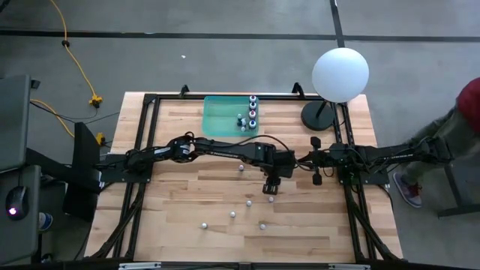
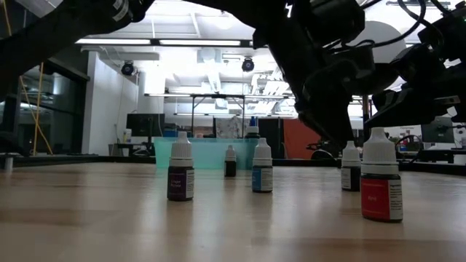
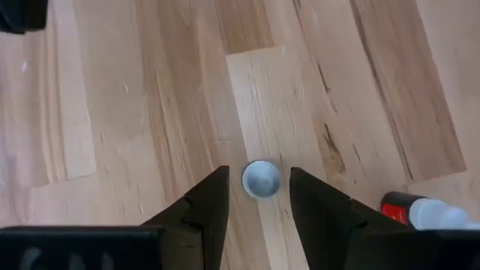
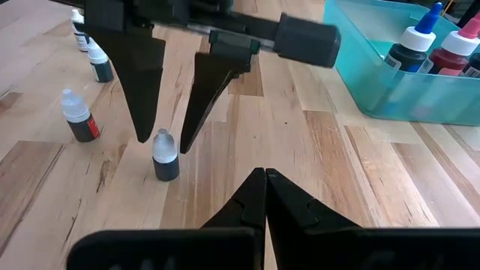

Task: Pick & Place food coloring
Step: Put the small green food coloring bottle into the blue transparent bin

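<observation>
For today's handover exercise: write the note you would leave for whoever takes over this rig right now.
Left gripper: jaws open, straddling an upright dark bottle mid-table, not yet closed on it.
Right gripper: jaws shut, empty, waiting beside it.
Done: several bottles stand in the teal bin at the table's far edge.
Left: the straddled bottle, a red-labelled bottle close by, and about five more scattered on the table.

The food coloring bottles (image 2: 181,173) carry labels, but no text on them is readable.

Left hand (image 4: 161,139) lowered, fingers apart, right hand (image 4: 264,178) closed
</observation>
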